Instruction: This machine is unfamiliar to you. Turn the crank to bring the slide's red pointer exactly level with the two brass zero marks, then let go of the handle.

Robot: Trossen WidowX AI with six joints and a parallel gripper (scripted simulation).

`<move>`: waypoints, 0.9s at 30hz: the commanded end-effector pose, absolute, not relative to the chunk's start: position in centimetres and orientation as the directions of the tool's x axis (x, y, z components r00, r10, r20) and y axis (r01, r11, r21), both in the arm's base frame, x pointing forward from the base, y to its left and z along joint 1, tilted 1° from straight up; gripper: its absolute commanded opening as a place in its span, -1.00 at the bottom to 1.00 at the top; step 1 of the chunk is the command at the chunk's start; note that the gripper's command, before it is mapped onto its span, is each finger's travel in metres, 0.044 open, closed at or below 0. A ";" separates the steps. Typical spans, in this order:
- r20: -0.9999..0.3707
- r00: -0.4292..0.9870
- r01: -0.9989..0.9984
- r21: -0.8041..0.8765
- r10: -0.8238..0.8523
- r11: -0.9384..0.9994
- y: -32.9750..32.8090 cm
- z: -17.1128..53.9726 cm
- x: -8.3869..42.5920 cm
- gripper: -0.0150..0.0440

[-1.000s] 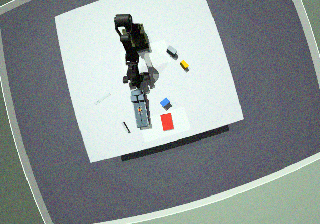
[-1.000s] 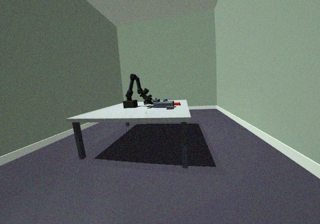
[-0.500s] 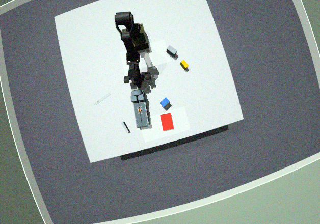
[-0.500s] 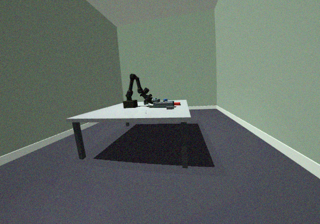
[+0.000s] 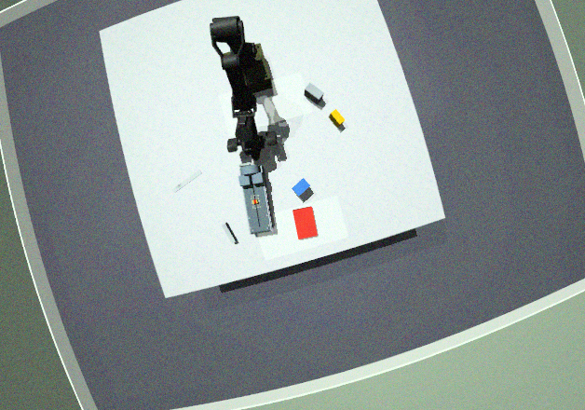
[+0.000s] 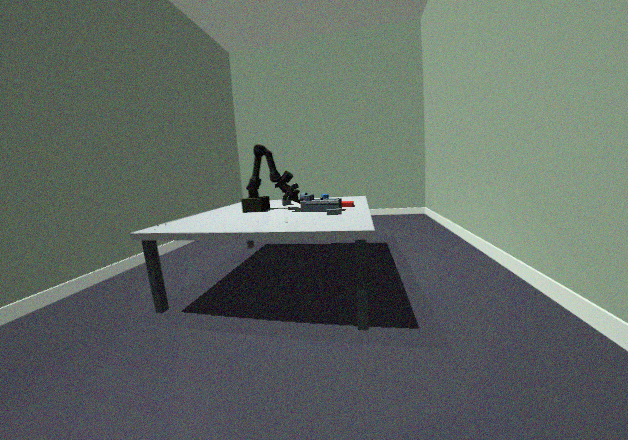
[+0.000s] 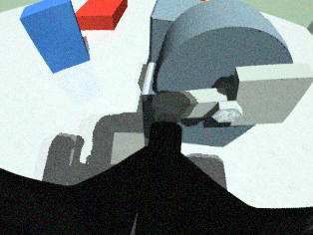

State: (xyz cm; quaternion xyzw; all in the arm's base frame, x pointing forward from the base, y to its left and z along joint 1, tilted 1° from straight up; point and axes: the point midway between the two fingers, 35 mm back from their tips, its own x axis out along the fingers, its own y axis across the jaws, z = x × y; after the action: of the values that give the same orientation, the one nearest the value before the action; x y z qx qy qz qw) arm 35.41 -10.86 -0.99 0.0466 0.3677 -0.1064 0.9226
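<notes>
Machine point(image 5: 261, 215) point(image 6: 320, 205) point(image 7: 199, 55) on the table point(image 5: 179, 235) point(image 6: 253, 226), beyond the base; pointer point(image 5: 255, 201) too small to read against its marks. Handle point(image 7: 166, 133) partly masked by the gripper point(image 5: 251, 155) point(image 6: 298, 199) point(image 7: 160, 153), whose jaws are clamped on it; arm point(image 5: 242, 88) point(image 6: 257, 165) arched, wrist angled down.

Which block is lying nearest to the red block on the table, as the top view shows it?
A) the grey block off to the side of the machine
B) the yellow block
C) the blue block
C: the blue block is close beside the red block, while the yellow block and the grey block lie much farther off, toward the arm's base.
</notes>
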 end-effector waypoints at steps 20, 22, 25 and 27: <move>-0.685 0.711 0.229 0.011 -0.160 0.973 -10.7 -0.2 35.4 -0.49; -0.685 0.711 0.229 0.011 -0.160 0.973 -10.7 -0.2 35.4 -0.49; -0.685 0.711 0.229 0.011 -0.160 0.973 -10.7 -0.2 35.4 -0.49; -0.685 0.711 0.229 0.011 -0.160 0.973 -10.7 -0.2 35.4 -0.49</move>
State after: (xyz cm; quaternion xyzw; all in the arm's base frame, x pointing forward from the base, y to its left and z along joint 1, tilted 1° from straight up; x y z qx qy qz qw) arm 35.45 -10.70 -0.34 0.0458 0.3660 -0.1050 0.9235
